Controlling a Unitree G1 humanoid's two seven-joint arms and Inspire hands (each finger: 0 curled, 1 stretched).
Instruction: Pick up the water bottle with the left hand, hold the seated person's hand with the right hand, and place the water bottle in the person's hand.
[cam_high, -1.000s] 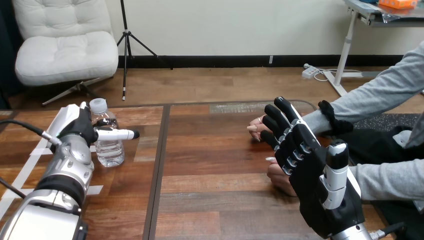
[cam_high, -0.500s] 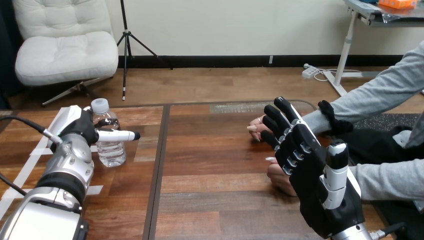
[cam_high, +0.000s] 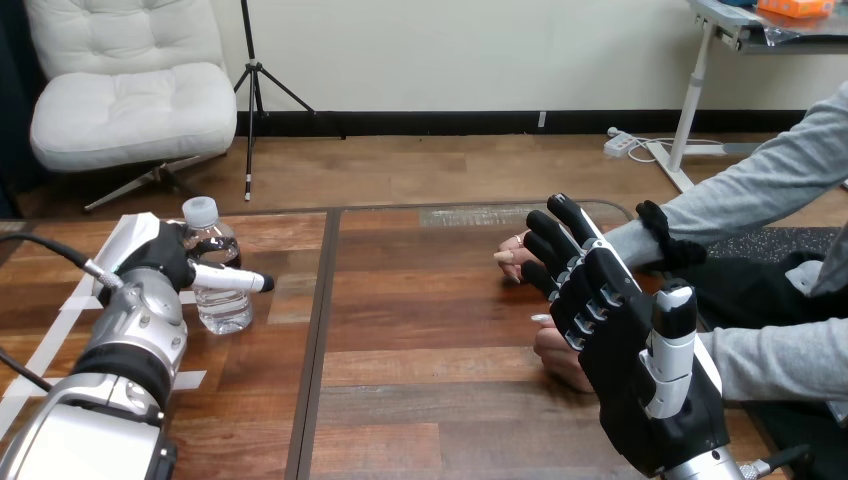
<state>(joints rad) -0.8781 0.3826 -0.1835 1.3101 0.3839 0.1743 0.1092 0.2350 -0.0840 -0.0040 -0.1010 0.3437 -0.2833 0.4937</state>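
1. Right hand (cam_high: 625, 350): nearest item, at the table's (cam_high: 430, 400) right side. Fingers (cam_high: 560, 222) are straight and slightly spread, pointing away from the robot; thumb straight. The hand is fully open and holds nothing (its palm faces the camera).

2. Person's hands: the nearer one (cam_high: 556, 358) rests on the table, partly hidden behind the right hand. The farther one (cam_high: 514, 260) lies just beyond the robot's fingertips. Whether the right hand touches either one cannot be told; nothing curls round them.

3. Left hand (cam_high: 160, 255): at the table's left side, set against the bottle (cam_high: 222, 305) at its upper half. Whether it has closed on the bottle cannot be told.

4. Bottle: clear, white cap. It stands upright on the table, left of the seam between the table's two panels. Long axis vertical, cap pointing up (base on the wood). It is well apart from the person's hands.
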